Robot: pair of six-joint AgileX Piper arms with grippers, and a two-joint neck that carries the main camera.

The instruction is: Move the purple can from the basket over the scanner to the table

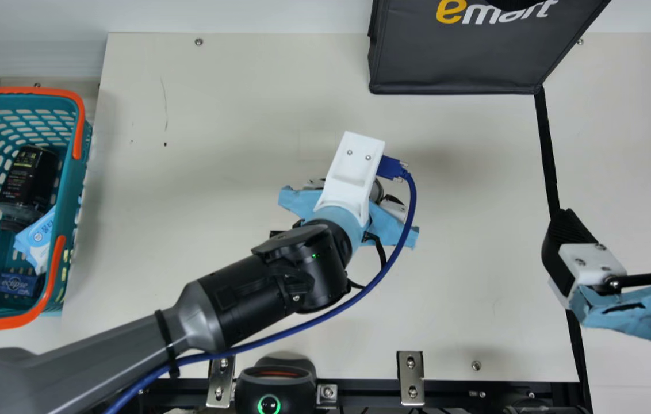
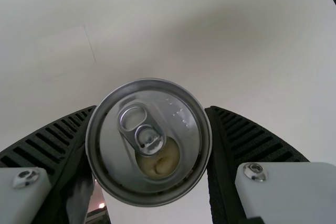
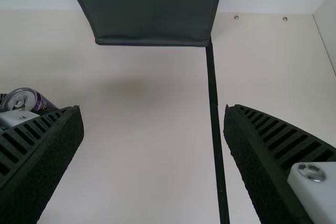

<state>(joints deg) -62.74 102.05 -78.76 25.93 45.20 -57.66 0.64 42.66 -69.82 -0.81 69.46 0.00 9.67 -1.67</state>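
Main view has my left pincer [image 1: 302, 200] over the middle of the table [image 1: 216, 172], with the arm coming in from the near left and a blue cable [image 1: 368, 287] looping along it. Left wrist view shows what it's got: the purple can [image 2: 149, 142], held between the two ribbed fingers, one on each side, lid facing the wrist cam. Ring tab's on there and the mouth is open, fwiw. Right wrist cam catches the purple on its side too. Can't tell from these angles if the bottom is touching the table.

Right pincer [image 1: 619, 221] is off at the right, fingers spread wide with nothing between them, near a black strip [image 1: 548, 144] that runs from the bag's near right corner down to the near edge. That bag [image 1: 452, 63] is dark grey and sits at the far side, right of the middle.

Teal basket [image 1: 81, 190] with orange handles is at the left edge. Inside I've got a black bottle [image 1: 26, 178] on the far side, a light blue and white packet [image 1: 38, 238] just nearer, and a little blue box [image 1: 16, 284] nearest. The scanner [image 1: 274, 385], black with a green ring lit up, is at the near edge, left of the middle.
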